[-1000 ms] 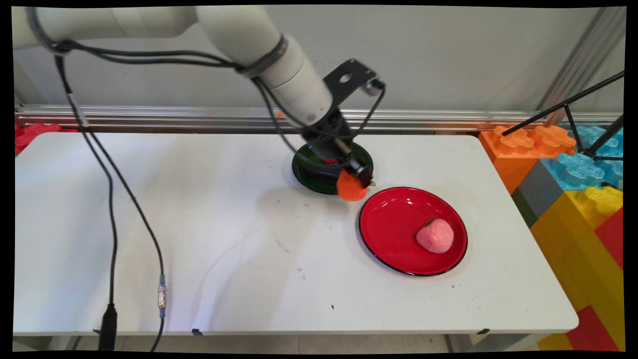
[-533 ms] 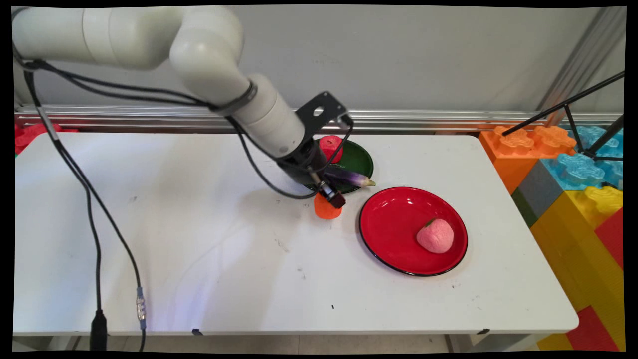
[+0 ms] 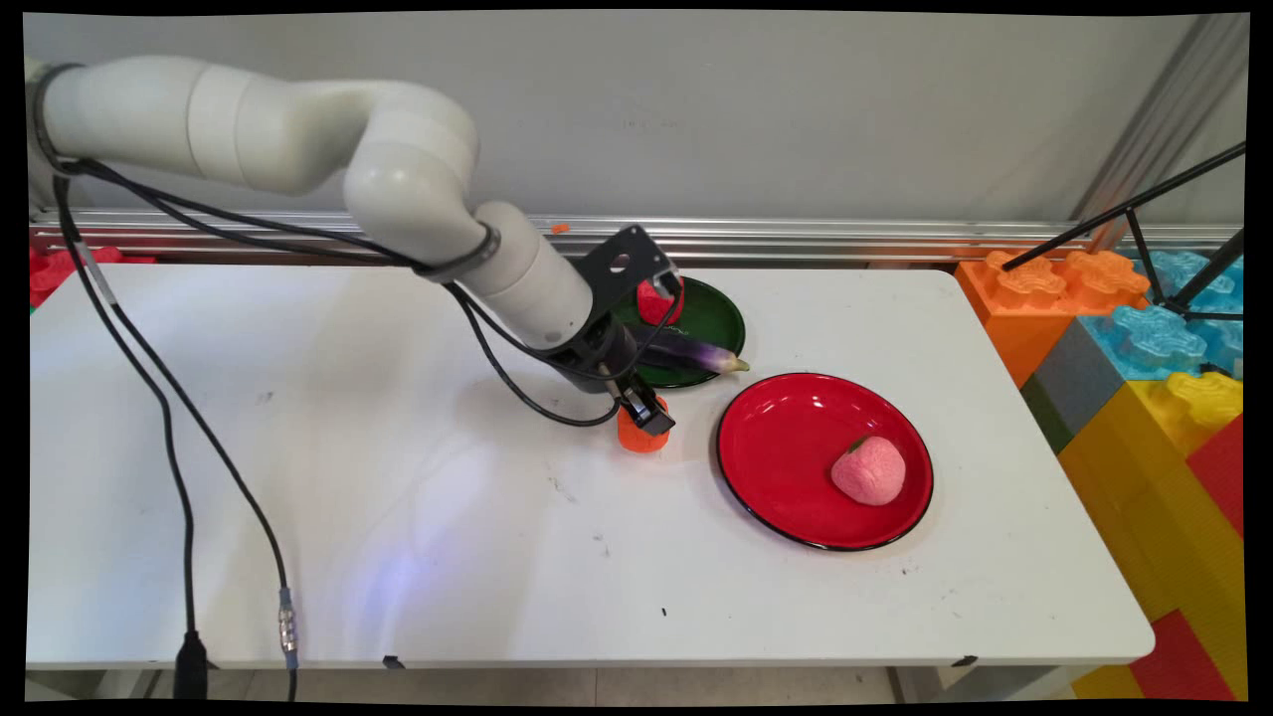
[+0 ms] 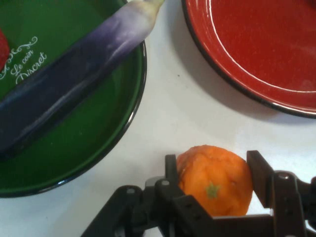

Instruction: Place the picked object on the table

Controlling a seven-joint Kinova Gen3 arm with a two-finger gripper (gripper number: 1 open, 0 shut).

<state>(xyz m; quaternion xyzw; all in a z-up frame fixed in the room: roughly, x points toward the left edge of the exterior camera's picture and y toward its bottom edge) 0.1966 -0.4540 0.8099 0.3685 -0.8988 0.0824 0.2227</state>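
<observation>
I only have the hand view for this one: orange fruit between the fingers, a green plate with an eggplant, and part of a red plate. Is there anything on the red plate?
Observer: Yes. In the main view the red plate holds a pink peach, toward its right side.
Operator: What is the red sliver at my left edge?
Observer: A red fruit at the far side of the green plate, behind the eggplant. The camera bracket partly hides it.
Operator: Where on the table is the gripper?
Observer: The gripper holds the orange fruit low over the table, left of the red plate and in front of the green one.
</observation>
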